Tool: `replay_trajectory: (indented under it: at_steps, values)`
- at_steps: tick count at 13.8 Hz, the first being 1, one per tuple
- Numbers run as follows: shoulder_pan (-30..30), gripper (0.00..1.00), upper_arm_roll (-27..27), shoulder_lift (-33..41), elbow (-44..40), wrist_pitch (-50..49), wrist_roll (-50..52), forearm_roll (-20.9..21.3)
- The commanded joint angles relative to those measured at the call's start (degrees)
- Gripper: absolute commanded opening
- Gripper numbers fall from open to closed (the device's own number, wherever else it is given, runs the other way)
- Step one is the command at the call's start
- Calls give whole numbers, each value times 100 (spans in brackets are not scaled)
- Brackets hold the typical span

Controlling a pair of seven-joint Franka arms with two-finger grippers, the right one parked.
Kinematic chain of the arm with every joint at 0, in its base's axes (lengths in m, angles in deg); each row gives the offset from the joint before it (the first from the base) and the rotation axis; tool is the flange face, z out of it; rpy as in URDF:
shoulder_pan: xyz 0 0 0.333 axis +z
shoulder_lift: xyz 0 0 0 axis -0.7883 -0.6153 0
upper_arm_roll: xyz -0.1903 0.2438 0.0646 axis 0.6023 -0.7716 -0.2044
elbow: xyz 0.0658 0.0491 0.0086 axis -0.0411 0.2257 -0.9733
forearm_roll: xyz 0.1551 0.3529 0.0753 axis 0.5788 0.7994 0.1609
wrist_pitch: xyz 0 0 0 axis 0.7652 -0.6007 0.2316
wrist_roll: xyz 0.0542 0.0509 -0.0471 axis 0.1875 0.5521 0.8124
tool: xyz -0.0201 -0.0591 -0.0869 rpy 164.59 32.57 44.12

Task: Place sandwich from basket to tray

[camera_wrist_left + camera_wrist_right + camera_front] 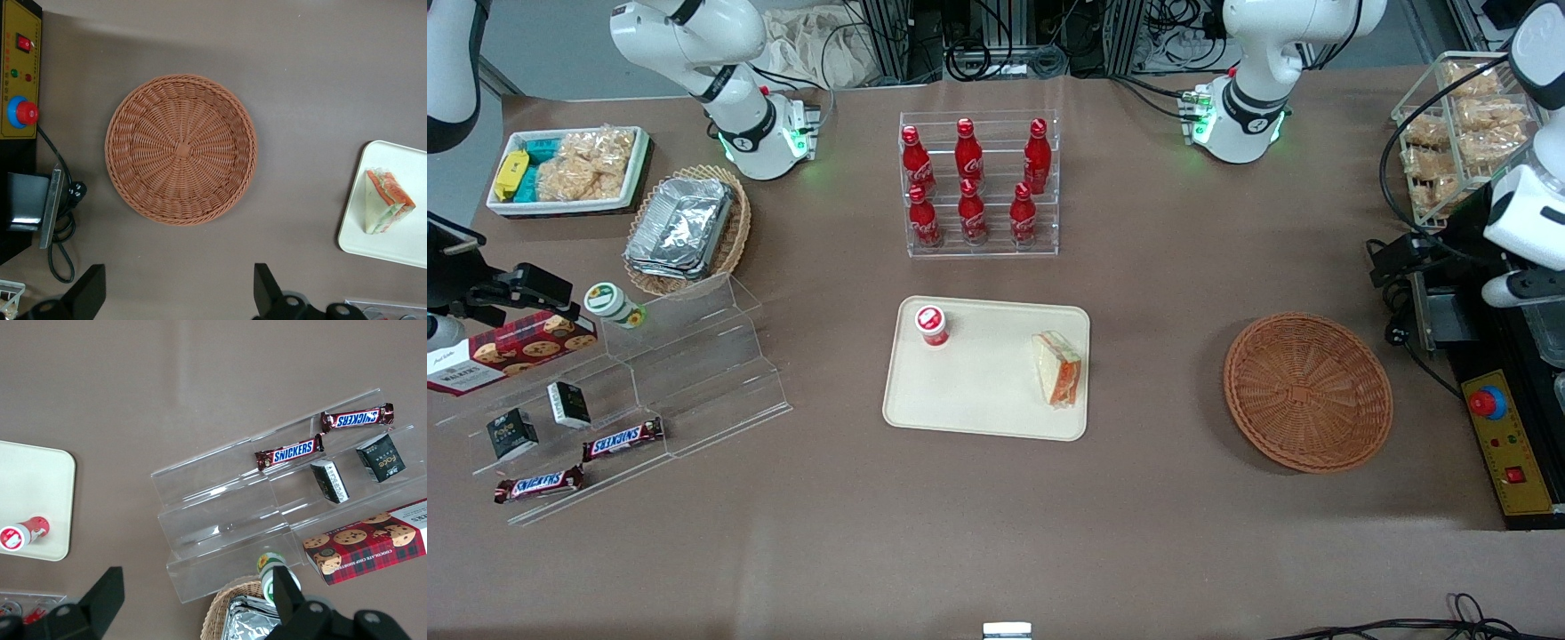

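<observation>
Left wrist view: gripper hangs above basket, fingers spread wide, nothing between. Basket empty. Sandwich already on tray, well apart sideways from fingers. Looks like job done, no regrasp needed imo.

Pale triangular wedge sandwich with red-orange filling, at three o'clock on flat beige rectangular tray, round reddish-brown wicker basket empty
</observation>
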Motion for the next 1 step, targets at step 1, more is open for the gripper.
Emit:
replay_trajectory:
  at_steps: [1]
  values:
    - [-178,100,-56,-21,-54,61,-204,172]
